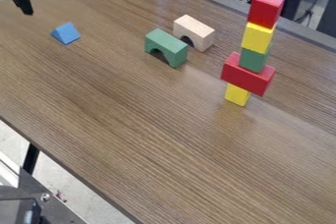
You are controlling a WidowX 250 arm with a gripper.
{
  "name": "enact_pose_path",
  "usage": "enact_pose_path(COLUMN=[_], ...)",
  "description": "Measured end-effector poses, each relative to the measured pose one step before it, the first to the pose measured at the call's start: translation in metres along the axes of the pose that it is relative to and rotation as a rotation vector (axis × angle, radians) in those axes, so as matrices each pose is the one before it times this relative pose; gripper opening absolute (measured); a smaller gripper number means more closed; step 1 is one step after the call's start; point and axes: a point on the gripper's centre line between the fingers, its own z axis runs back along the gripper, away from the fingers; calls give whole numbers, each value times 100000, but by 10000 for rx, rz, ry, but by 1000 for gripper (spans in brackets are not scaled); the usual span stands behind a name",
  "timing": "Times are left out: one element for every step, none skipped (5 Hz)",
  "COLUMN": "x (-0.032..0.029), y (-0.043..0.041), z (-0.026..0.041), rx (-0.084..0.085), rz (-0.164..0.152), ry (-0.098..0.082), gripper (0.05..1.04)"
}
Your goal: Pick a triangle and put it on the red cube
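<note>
Picking up the blue triangle (66, 34) on the table (131, 139) seems the step in hand, with the gripper (48, 5) near it, spread wide and empty. It must align and lower before closing; the red cube (266, 10) tops the tower.

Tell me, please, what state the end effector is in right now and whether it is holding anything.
End effector: open, holding nothing; the blue triangle lies on the table.

Soft, even light covers the surface (144, 129) beneath the jaws; shadow darkens under the green arch (168, 51), well apart from them.
</note>
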Motion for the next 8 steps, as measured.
enact_pose_path(x=[-348,1307,1429,706,639,-15,239,-79], y=[224,-1384,-458,-485,-872,-184,-465,-109], z=[-836,-1522,-1694,-969,-682,-1260,-617,-472], rx=[186,224,380,140,-141,41,-62,6], rz=[5,747,394,276,111,-24,23,38], ry=[244,114,-226,6,45,115,0,61], gripper=[1000,1000,1000,1000,1000,1000,1000,1000])
